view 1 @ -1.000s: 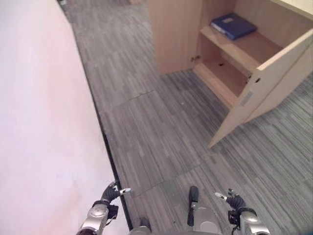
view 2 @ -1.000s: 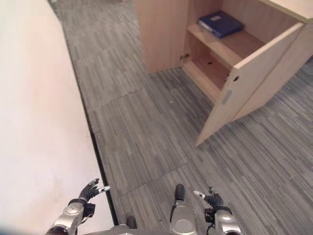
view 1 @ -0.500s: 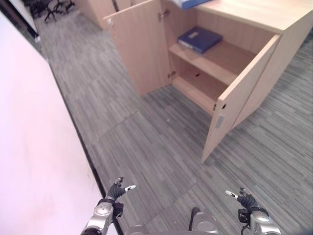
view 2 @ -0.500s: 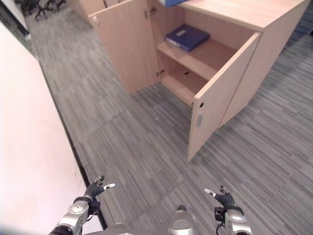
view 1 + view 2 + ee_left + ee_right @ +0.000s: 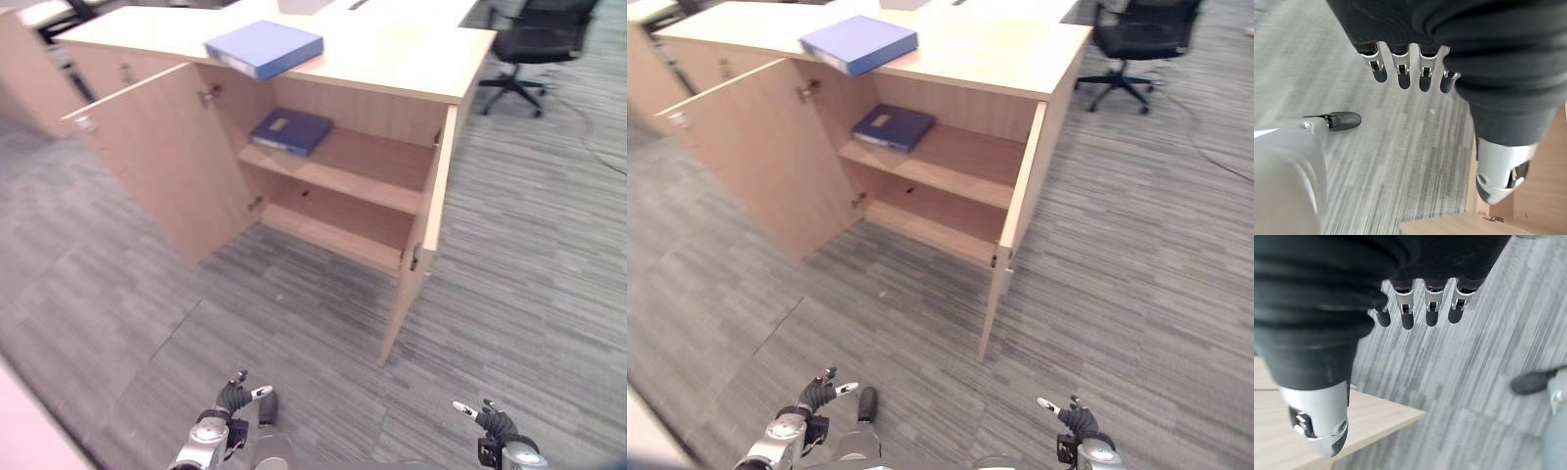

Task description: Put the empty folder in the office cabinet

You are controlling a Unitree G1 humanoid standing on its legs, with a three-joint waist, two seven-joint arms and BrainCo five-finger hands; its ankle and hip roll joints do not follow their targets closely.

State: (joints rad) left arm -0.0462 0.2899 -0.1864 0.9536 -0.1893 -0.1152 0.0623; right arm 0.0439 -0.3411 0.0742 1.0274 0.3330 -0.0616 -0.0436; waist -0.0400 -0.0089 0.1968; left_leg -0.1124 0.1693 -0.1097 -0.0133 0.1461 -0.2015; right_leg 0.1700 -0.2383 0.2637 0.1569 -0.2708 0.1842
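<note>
While cabinet (image 5: 392, 186) stands open, blue folder (image 5: 265, 47) lies on top.

The office cabinet (image 5: 362, 186) is pale wood-grain board with a smooth matt finish, its doors fitted with small metal hinges. At 11 o'clock, a blue folder (image 5: 265, 47) on its top looks like smooth plastic with a faint sheen; a darker blue folder (image 5: 291, 130) on the shelf is matt. The floor (image 5: 529, 264) is rough grey striped carpet. At 1 o'clock, an office chair (image 5: 534, 44) is matt black.
</note>
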